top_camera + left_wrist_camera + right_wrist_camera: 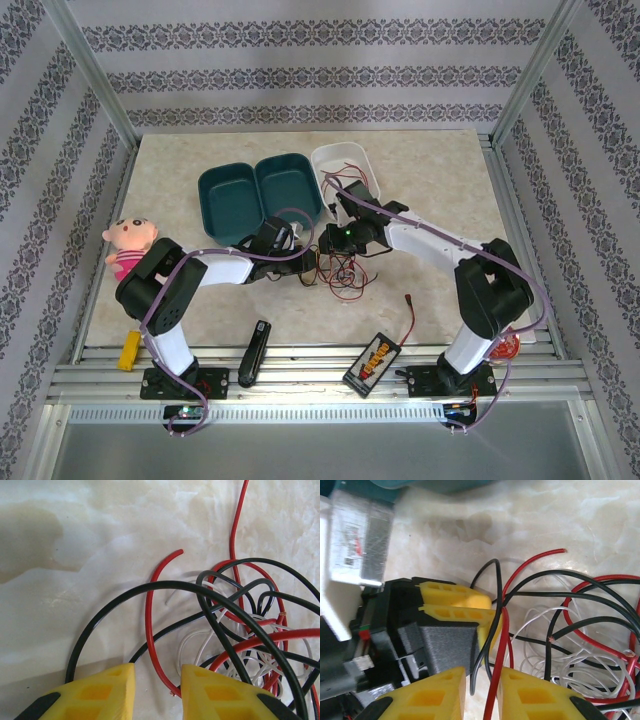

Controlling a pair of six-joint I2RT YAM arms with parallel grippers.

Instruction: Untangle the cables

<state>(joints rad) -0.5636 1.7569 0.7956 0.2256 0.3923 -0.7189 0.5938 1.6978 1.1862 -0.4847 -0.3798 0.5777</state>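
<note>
Yellow fingertips of the left gripper (157,682), closest to the lens in the left wrist view, stand partly open with a clear gap between them. The red cable (148,625) drops into that gap, its cut end well beyond the fingertips; nothing is visibly pinched. The black cable (170,584) arches just beyond the tips. The right gripper (482,682), seen from its own wrist, is likewise parted a little. One red and one black strand run side by side through the slot, loose rather than clamped.

The two grippers meet almost tip to tip at one edge of the knot. This placement probably lets each take a different strand and draw it away from the other.

Fingers: matt moulded plastic with rectangular hollows, mounted on black bodies.

Cables: thin and round, with glossy insulation. Red and black lie in broad, springy arcs. The white cable (252,655) appears finer and sits in small tight loops beneath them. All three are interlaced in one heap around the middle of the table (200,310), between the grippers and in front of the teal containers (260,195).

Table: smooth, pale, marble-patterned and faintly reflective, a surface over which strands should slide rather than catch. No colour yet lies apart from the others.
</note>
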